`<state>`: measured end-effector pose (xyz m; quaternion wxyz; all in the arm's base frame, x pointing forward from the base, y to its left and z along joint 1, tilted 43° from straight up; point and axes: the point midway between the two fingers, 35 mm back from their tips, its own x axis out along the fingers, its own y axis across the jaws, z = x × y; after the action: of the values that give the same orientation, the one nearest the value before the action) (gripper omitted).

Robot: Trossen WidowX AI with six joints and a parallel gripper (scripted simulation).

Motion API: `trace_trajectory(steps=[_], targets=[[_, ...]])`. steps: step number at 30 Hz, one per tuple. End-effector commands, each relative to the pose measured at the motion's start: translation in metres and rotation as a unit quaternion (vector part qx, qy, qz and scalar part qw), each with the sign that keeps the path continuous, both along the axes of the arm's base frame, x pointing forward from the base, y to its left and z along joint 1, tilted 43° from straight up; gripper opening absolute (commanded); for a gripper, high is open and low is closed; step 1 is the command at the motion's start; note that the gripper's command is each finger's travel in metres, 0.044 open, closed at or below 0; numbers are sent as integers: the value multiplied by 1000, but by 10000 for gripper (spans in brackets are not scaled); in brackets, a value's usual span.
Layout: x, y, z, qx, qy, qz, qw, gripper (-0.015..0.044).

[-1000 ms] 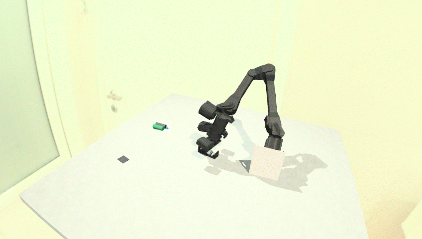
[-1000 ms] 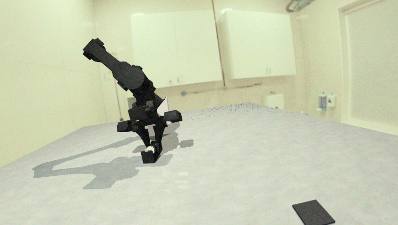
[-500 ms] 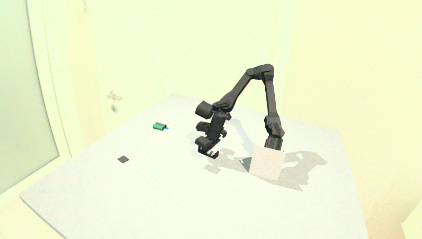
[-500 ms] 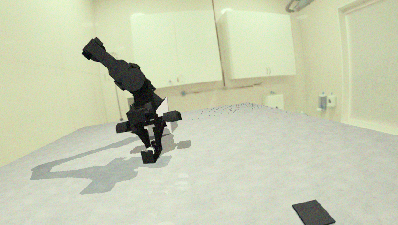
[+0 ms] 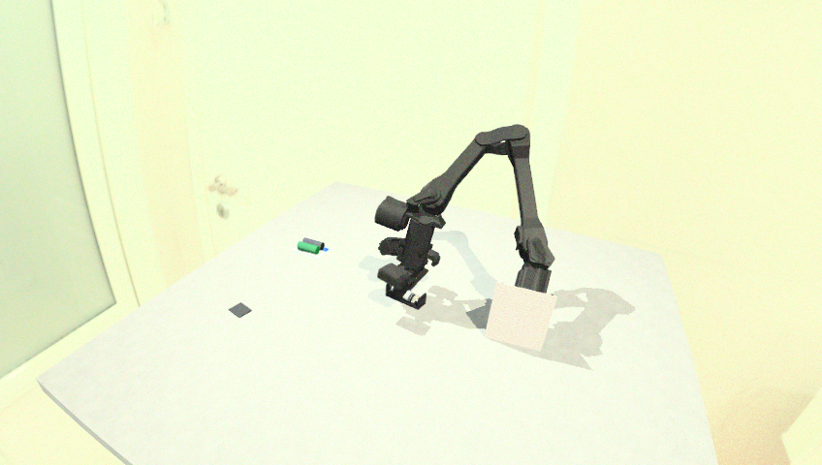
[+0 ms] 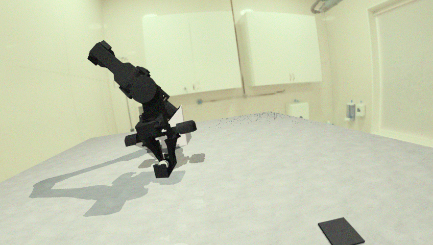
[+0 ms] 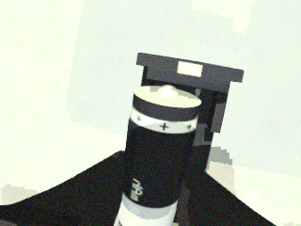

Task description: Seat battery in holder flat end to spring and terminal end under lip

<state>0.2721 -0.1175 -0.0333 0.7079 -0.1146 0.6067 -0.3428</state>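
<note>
The battery has a black body, a white band with plus marks and a pale terminal end. My gripper is shut on it at the black holder. In the wrist view, the terminal end faces the lip wall with its pale patch and shows in front of it, not under the lip. The battery sits toward the holder's left side; the right inner side shows beside it. The spring, the flat end and any contact with the holder floor are hidden.
A green cylinder and a dark cylinder lie side by side at the back left, with a small blue piece beside them. A flat dark square lies apart. A pale pink panel stands by the arm's base.
</note>
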Motion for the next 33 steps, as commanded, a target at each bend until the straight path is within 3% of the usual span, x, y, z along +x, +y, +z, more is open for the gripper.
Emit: trace_trajectory(steps=[1,33], targets=[[-7,-2,-5,7,21,-13,1000,77],[-3,-8,0,37,70,-62,995,77]])
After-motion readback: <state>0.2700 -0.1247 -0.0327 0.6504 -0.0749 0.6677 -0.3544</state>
